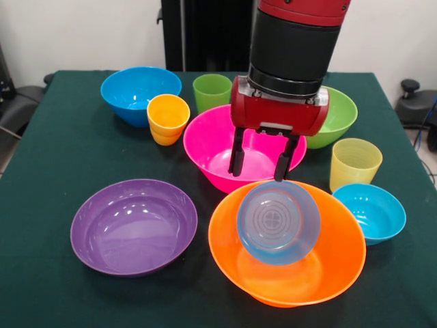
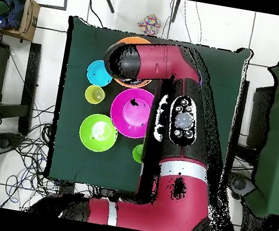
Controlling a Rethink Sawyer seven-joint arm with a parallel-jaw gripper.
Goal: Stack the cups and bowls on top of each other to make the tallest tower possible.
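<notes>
My gripper (image 1: 258, 173) hangs open over the near rim of the empty large pink bowl (image 1: 217, 140). Its fingertip on the right in the front view is at the upper rim of a small pale blue bowl (image 1: 278, 222), which stands tilted on edge inside the large orange bowl (image 1: 287, 273). Nothing is between the fingers. Spread around are a purple bowl (image 1: 133, 225), a medium blue bowl (image 1: 140, 92), a green bowl (image 1: 339, 113), a second small blue bowl (image 1: 372, 212), and yellow-orange (image 1: 167, 117), green (image 1: 212, 92) and pale yellow (image 1: 355, 164) cups. Overhead, the arm hides the gripper; the pink bowl (image 2: 131, 111) shows.
The green table cloth (image 1: 54, 157) carries everything. The arm's red body (image 2: 184, 122) covers the table's right half in the overhead view, where the green bowl (image 2: 98, 132), small blue bowl (image 2: 99, 73) and pale yellow cup (image 2: 95, 94) show on the left.
</notes>
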